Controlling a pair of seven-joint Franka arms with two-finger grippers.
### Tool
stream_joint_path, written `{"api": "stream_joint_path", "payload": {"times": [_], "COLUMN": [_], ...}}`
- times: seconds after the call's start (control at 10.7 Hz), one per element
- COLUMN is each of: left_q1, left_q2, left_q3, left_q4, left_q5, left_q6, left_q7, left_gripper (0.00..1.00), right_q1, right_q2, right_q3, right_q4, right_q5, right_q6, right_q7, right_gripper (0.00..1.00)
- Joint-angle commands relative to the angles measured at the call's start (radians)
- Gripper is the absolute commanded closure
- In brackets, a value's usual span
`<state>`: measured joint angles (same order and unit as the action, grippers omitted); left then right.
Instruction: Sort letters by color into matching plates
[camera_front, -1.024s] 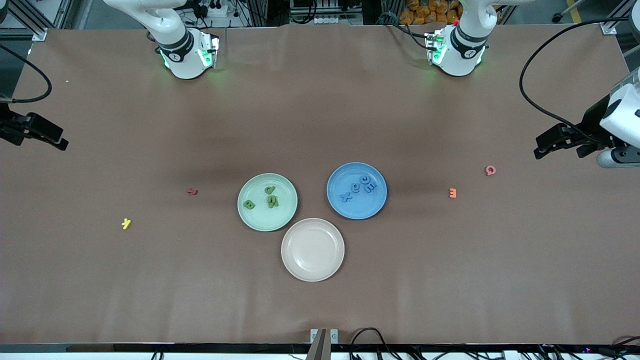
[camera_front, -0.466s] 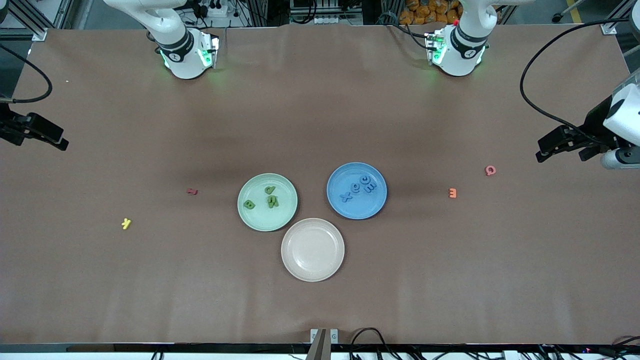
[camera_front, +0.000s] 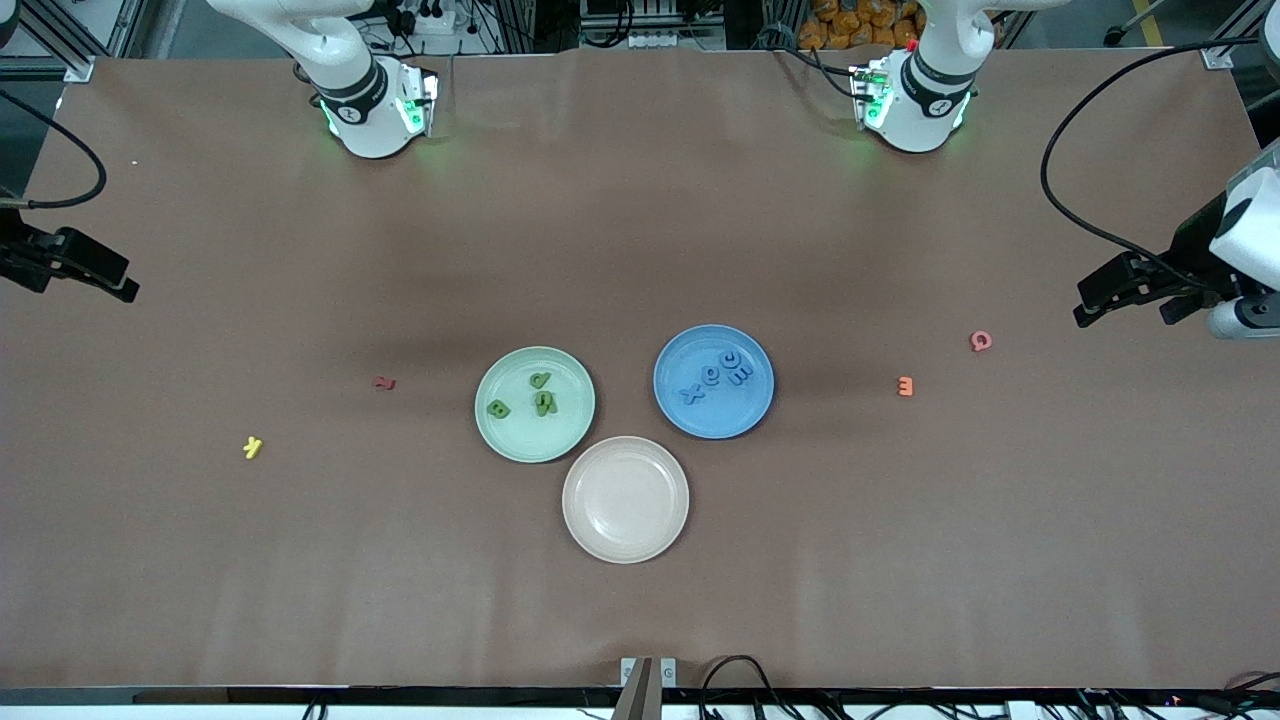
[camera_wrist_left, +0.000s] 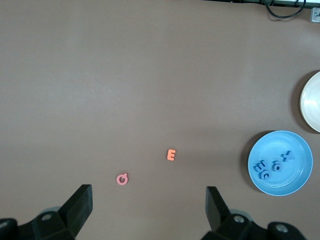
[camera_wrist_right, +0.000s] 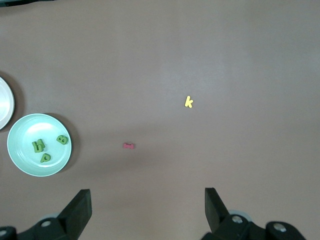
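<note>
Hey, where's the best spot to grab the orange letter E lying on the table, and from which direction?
Probably from straight above. The orange E lies flat on the bare table, apart from the pink letter and the blue plate. Pinch across its outer edges at mid-body. The left gripper is open and hangs over that end of the table.

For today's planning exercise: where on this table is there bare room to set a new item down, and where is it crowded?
Free: the strip between the pinkish-beige plate and the front camera's edge; the stretch between both bases and the plates. Crowded: the centre, where the green plate, blue plate and beige plate cluster. Single letters dot either end.
</note>
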<state>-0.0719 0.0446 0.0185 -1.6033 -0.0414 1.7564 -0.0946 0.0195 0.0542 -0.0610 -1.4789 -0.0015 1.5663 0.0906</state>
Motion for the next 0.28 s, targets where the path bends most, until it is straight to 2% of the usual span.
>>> {"api": "stream_joint_path", "payload": {"times": [0.0,0.19], "left_q1": [0.007,0.007], "left_q2": [-0.005,-0.005], "left_q3": [0.001,0.001], "left_q4": [0.013,0.014], "left_q5": [-0.029,-0.028], "left_q6": [-0.002,-0.002], "left_q7": [0.026,0.026], "left_gripper": [0.00,0.00], "right_q1": [-0.018,-0.018], "right_q2": [-0.007,-0.005], "right_q3": [0.020,0.020], "right_q4": [-0.009,-0.008], "right_q5": [-0.006,-0.006], "right_q6": [0.006,0.006], "right_q7": [0.011,0.011], "right_gripper": [0.00,0.00]}}
